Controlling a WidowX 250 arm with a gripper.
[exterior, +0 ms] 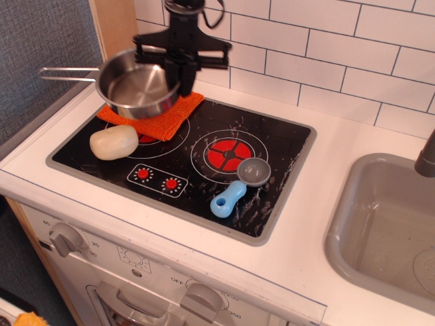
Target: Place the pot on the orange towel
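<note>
The shiny steel pot [138,85] hangs just above the orange towel [166,117], its thin wire handle [68,74] pointing left. My black gripper [181,68] is shut on the pot's right rim and holds it tilted slightly over the towel. The towel lies on the back left burner of the black stovetop [272,156]; the pot hides much of it. I cannot tell whether the pot's base touches the cloth.
A cream potato-like lump [113,141] lies just in front of the towel. A grey scoop with a blue handle [238,185] lies by the red burner [228,155]. A wooden post [117,30] stands behind left. A grey sink [387,224] is at right.
</note>
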